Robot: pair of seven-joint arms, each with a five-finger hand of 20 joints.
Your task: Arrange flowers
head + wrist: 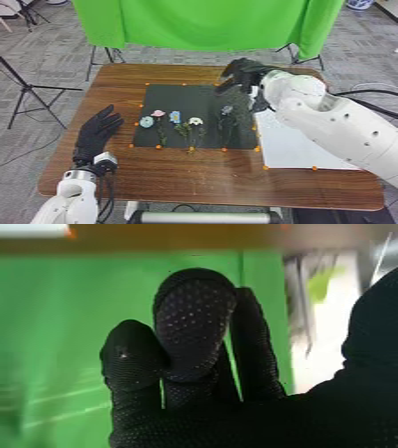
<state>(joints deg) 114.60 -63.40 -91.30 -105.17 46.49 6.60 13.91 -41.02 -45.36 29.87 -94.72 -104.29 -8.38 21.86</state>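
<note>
Tabletop [195, 175]: no text readable
Dark mat [187, 95]: no label or number readable
White sheet [306, 150]: no writing readable
Green cloth [209, 25]: no sign or brand readable

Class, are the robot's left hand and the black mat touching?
Apart: the head view shows a strip of brown table between the left hand and black mat.
</note>
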